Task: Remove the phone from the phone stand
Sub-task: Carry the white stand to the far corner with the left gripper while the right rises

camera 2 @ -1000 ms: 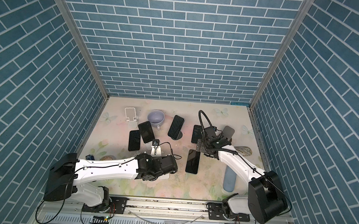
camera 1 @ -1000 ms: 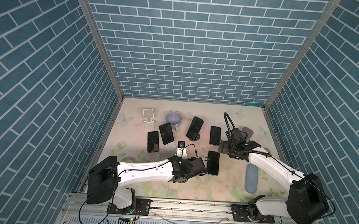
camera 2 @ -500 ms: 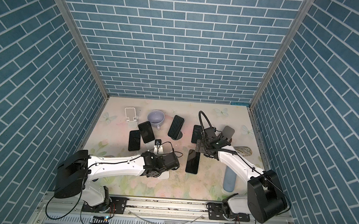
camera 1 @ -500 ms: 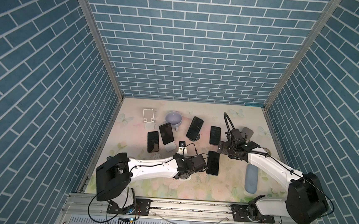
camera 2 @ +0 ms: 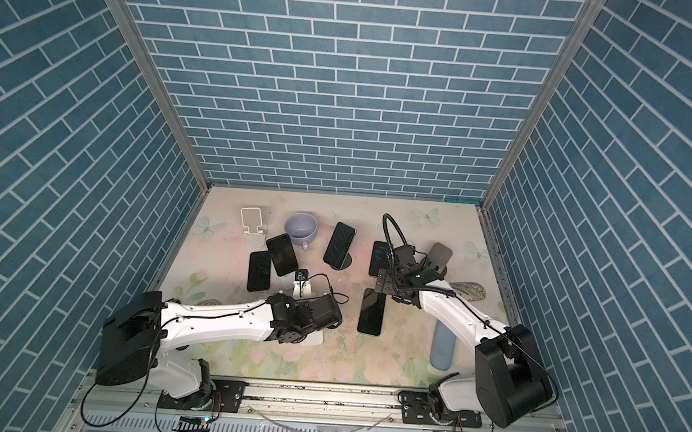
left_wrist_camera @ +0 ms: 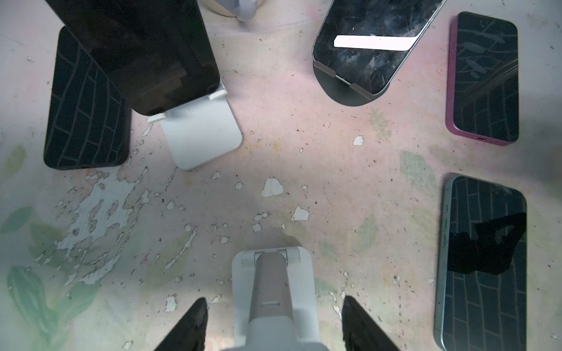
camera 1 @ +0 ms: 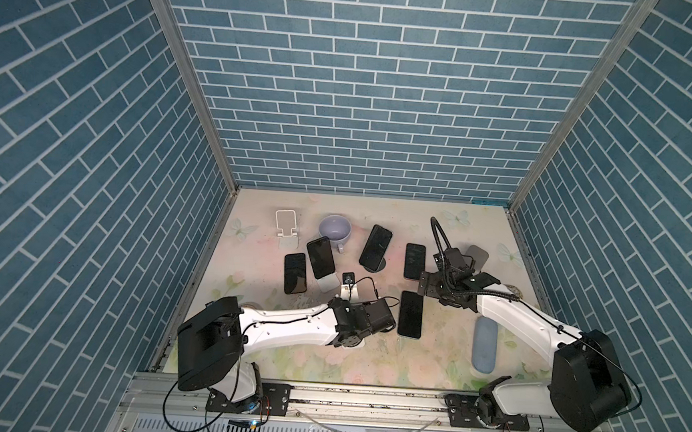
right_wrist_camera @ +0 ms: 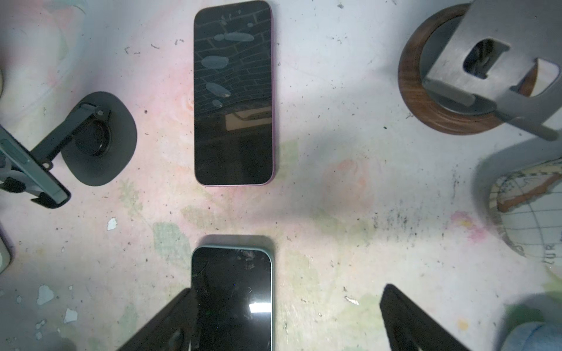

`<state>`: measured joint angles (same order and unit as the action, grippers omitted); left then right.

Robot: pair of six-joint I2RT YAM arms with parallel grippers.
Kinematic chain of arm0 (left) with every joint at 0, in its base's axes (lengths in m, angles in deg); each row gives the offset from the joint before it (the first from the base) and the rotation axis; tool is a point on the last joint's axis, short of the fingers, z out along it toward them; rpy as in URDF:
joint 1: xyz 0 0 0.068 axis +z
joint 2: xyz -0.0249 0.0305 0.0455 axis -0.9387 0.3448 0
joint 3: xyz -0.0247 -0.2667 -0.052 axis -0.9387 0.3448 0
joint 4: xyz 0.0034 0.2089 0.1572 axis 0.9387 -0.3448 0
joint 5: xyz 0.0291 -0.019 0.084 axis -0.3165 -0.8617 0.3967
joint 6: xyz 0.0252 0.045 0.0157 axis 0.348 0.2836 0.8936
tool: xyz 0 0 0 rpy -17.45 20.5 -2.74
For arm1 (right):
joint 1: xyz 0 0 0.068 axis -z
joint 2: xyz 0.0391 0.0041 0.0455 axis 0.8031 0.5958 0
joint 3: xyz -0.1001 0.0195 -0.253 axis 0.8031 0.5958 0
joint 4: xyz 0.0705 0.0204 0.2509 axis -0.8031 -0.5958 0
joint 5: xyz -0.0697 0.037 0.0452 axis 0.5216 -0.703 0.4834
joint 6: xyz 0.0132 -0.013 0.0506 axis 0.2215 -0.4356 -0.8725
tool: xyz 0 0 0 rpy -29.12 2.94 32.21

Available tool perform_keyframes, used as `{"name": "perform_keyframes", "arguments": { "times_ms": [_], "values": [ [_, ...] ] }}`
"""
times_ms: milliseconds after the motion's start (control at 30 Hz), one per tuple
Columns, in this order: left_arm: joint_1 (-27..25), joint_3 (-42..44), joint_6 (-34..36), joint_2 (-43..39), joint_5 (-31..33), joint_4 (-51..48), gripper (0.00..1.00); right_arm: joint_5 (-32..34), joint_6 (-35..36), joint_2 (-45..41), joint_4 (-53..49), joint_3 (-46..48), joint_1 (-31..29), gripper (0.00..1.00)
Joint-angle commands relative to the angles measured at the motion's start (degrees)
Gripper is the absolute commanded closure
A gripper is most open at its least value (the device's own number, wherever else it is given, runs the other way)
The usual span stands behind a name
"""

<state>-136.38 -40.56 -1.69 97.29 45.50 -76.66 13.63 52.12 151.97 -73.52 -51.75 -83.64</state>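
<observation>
Beside empty white phone stand [left_wrist_camera: 301,282], which left tool [left_wrist_camera: 273,299] clamps, teal phone [right_wrist_camera: 231,297] lies flat on table [right_wrist_camera: 334,197] under right tool [right_wrist_camera: 288,289], fingers apart; likely stiff, slick glass, so pinch long edges.

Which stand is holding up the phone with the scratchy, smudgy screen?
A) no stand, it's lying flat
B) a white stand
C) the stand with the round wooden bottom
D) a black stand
D: in the left wrist view the scratched phone leans back with its bottom edge caught in the lip of a black stand with a rounded base.
</observation>
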Motion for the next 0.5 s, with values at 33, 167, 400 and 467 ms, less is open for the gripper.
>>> {"name": "perform_keyframes", "arguments": {
  "times_ms": [33,167,400,467],
  "values": [
    [0.3,1.5,0.4,-4.7,4.0,-1.7,0.49,-0.2,2.2,-0.6,0.2,1.1,0.2,0.05],
    [0.3,-0.3,0.4,-7.7,7.6,-8.4,0.49,-0.9,2.9,0.1,0.1,-0.1,0.2,0.05],
    [4.1,0.6,0.5,-16.8,10.7,-16.3,0.49,-2.2,3.1,1.9,0.5,-2.4,0.2,0.05],
    [5.7,1.4,0.6,-19.5,11.3,-18.0,0.49,-2.3,3.2,2.3,0.5,-3.1,0.2,0.05]
  ]
}}
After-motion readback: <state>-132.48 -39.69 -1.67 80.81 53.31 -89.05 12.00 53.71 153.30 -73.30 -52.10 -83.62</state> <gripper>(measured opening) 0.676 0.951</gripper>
